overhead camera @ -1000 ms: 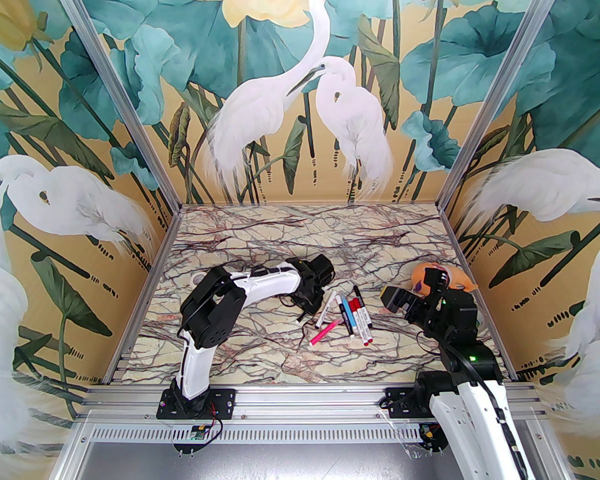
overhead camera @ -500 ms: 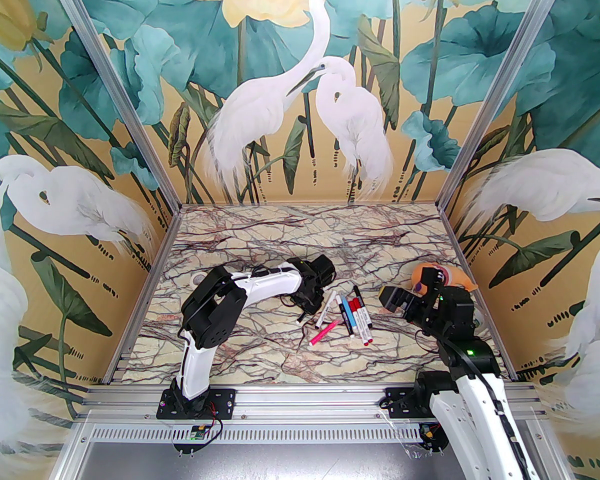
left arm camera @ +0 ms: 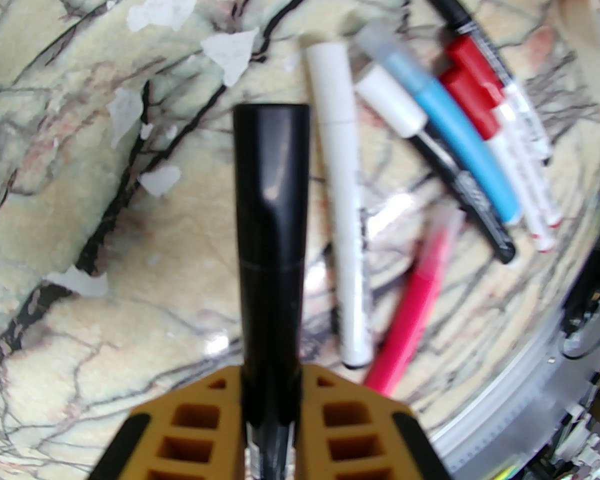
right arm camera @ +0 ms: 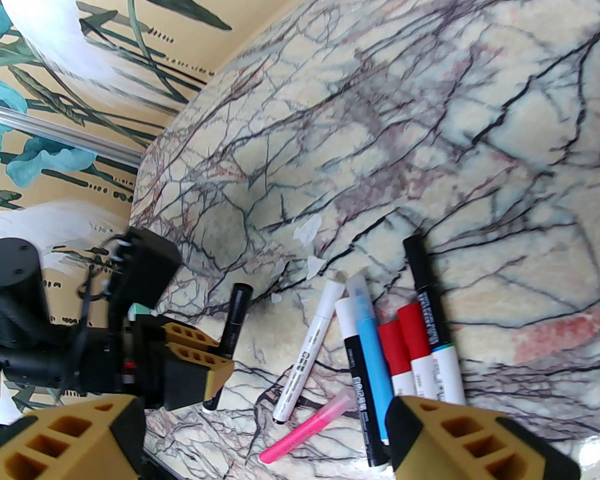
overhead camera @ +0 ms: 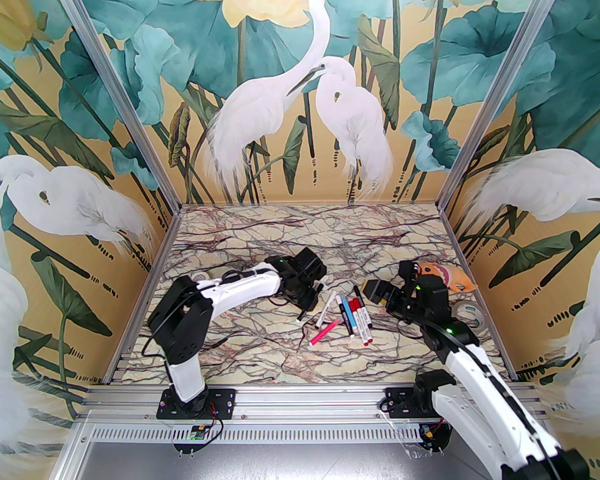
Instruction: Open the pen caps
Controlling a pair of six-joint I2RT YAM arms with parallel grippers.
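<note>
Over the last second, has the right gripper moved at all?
Yes. The right gripper has swung left in the top view, closer to the pens and away from the orange toy.

The tabletop [overhead camera: 280, 238] has a marble pattern, cream with dark and reddish veins. The three walls [overhead camera: 430, 68] around it carry a mural of white egrets, teal lotus leaves and pale yellow flowers. Aluminium posts [overhead camera: 115, 85] stand at the back corners.
</note>
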